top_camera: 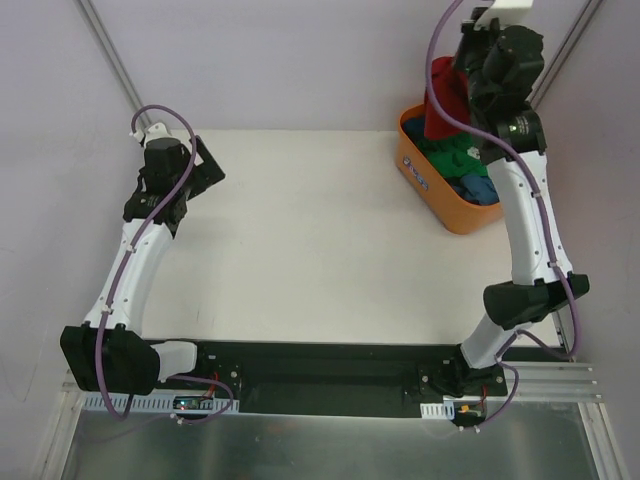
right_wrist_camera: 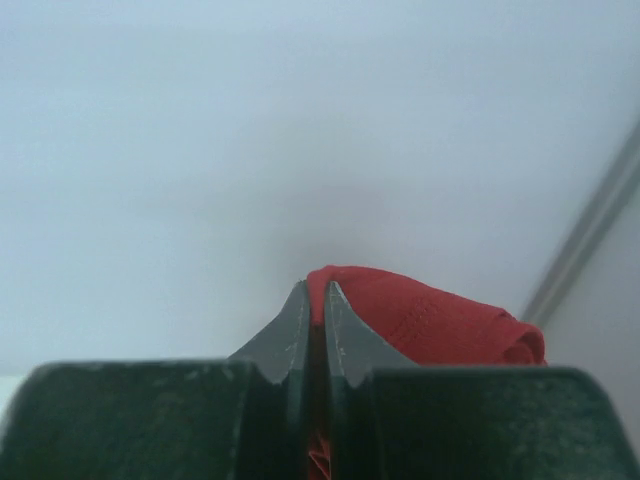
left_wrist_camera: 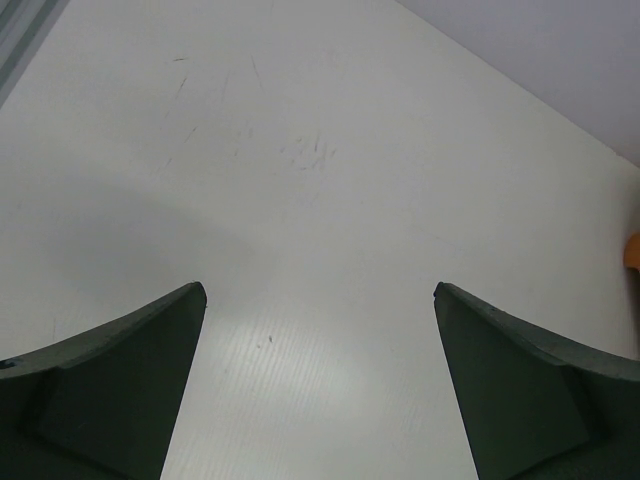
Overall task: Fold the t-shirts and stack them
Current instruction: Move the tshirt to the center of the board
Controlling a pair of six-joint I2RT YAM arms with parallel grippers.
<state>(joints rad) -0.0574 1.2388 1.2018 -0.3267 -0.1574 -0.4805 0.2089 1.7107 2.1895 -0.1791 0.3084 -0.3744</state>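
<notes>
My right gripper (top_camera: 462,62) is raised high above the orange tub (top_camera: 416,168) at the back right and is shut on the dark red t-shirt (top_camera: 445,100), which hangs from it down into the tub. In the right wrist view the red cloth (right_wrist_camera: 430,320) is pinched between the closed fingers (right_wrist_camera: 290,335), with the gripper (right_wrist_camera: 314,292) pointing at the wall. A green t-shirt (top_camera: 443,155) and a blue t-shirt (top_camera: 476,188) lie bunched in the tub. My left gripper (top_camera: 207,168) is open and empty above the table's left side; its fingers (left_wrist_camera: 130,370) stand wide apart over bare tabletop.
The white table (top_camera: 300,240) stretches between the arms. Grey walls close in at the back and sides, with metal frame rails (top_camera: 105,50) in the corners. The tub sits close to the table's right edge.
</notes>
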